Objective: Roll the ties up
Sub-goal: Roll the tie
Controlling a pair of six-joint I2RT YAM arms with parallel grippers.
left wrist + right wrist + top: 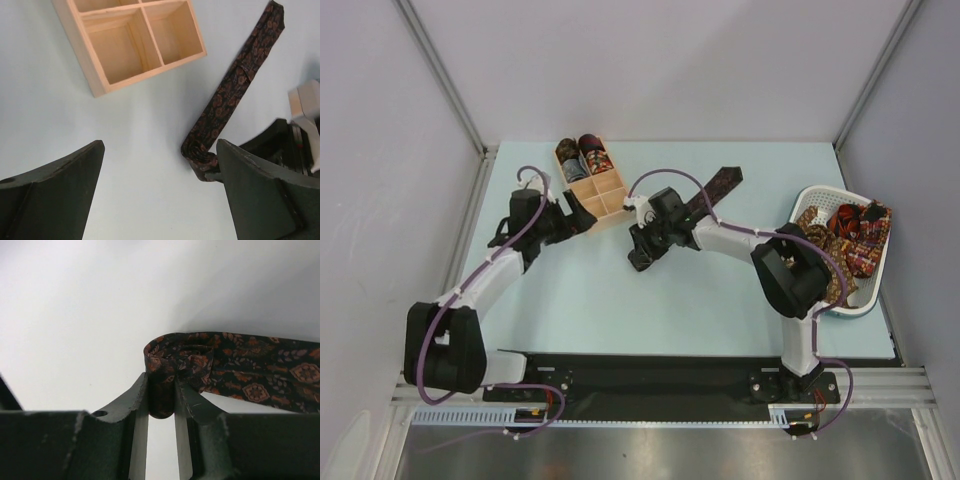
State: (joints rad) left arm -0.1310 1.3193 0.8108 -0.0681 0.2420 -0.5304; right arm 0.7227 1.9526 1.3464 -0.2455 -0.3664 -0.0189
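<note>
A dark maroon patterned tie (721,184) lies stretched on the pale table, running from the back centre toward the middle. Its near end is coiled into a small roll (180,357), and my right gripper (161,386) is shut on that roll. In the left wrist view the tie (235,85) slants down to the coil (199,150) beside my right finger. My left gripper (160,145) hangs open over bare table just left of the coil, holding nothing. In the top view the left gripper (584,216) sits near the wooden box and the right gripper (640,257) at the table's middle.
A wooden compartment box (603,192) stands at the back left with four rolled ties (582,158) in its far cells; its near cells (135,45) are empty. A white basket (822,191) at the right edge holds several loose red and gold ties (848,235).
</note>
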